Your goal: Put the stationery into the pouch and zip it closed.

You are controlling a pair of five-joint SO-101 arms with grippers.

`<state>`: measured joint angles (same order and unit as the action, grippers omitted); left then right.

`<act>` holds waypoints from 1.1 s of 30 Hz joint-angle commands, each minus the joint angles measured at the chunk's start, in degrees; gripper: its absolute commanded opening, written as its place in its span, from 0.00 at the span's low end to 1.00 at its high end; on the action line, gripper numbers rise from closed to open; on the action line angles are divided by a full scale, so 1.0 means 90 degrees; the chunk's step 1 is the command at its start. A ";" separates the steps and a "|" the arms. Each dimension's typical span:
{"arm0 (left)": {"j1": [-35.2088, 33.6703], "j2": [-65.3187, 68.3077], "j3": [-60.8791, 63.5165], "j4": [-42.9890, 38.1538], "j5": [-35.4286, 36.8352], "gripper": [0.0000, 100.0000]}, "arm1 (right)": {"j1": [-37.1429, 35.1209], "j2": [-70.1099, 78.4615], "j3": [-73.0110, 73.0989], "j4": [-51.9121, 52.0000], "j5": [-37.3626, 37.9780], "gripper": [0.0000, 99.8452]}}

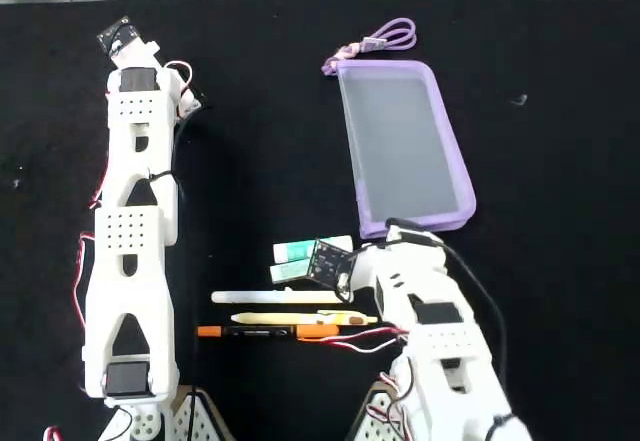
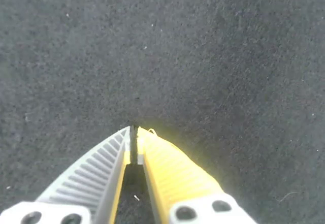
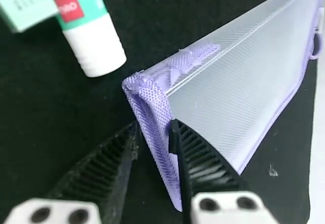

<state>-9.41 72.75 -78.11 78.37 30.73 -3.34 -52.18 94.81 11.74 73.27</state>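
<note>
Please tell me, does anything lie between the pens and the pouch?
Yes. Two green-and-white items lie between the pens and the near end of the pouch, and the right gripper, part open astride that end, sits there too.

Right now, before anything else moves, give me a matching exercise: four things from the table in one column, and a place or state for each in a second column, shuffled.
Things
A. pouch
B. orange-tipped pen
C. left tool
D. right tool

Places or states
1. shut, holding nothing, over black cloth
2. translucent with purple trim
3. part open astride a purple mesh edge
4. lying crosswise beside a pale yellow pen

Pairs: A-2, B-4, C-1, D-3
</note>
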 commanded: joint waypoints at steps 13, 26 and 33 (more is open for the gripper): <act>-0.0278 0.0020 -0.0112 -0.0176 -0.0078 0.03 | 0.0293 0.2476 -0.0689 -0.2735 -0.0137 0.10; -0.0278 0.0020 -0.0112 -0.0176 -0.0078 0.03 | 0.0313 0.3238 -0.1499 -0.2735 -0.0147 0.08; -0.0288 0.0020 -0.0112 -0.0176 -0.0078 0.03 | 0.0361 0.4889 -0.2379 -0.3165 -0.0147 0.01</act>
<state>-9.41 72.75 -78.11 78.29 30.73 -1.58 -12.44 76.18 -13.23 73.19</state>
